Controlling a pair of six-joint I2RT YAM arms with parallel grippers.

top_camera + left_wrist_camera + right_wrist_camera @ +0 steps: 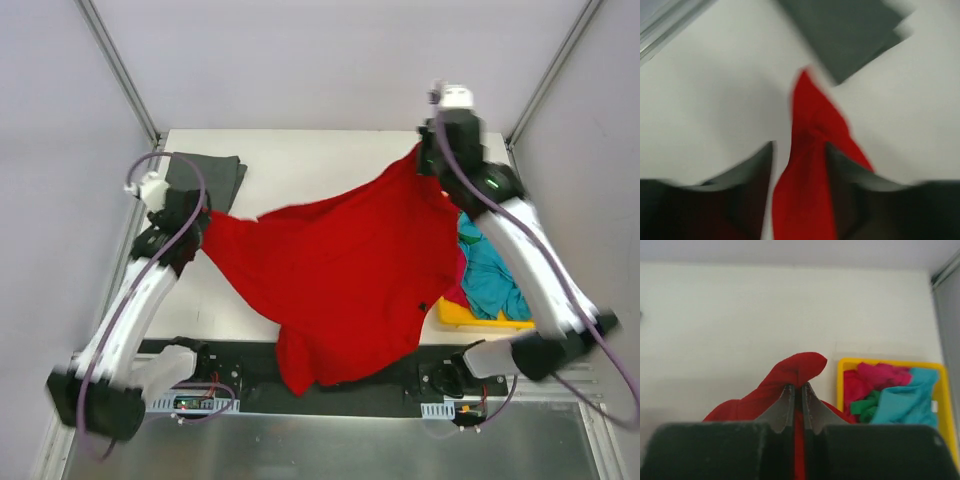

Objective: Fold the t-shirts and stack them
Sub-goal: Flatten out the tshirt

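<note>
- White tabletop [300,165], enclosed by pale walls, is seen from above; both arm bases are mounted at its near edge.
- The red t-shirt [340,270] is spread in the air between the two grippers, slanting from the left side up to the far right. Its lower part sags over the near edge of the table.
- The left gripper [800,150] is opening and letting go of a bunched corner of the red t-shirt; a twist of cloth lies loose between its fingers (this wrist view is blurred).
- The right gripper [797,390] is closed on a fold of the same shirt, its fingers pressed almost together, and a hump of red cloth rises just beyond the tips.
- The dark grey t-shirt [205,178] lies folded flat at the far-left corner, just beyond the left gripper.
- The yellow tray [840,372] sits at the right edge of the table. Crumpled in it are a turquoise t-shirt [905,405], a pinkish-red t-shirt [880,375] and a green t-shirt [865,407].
</note>
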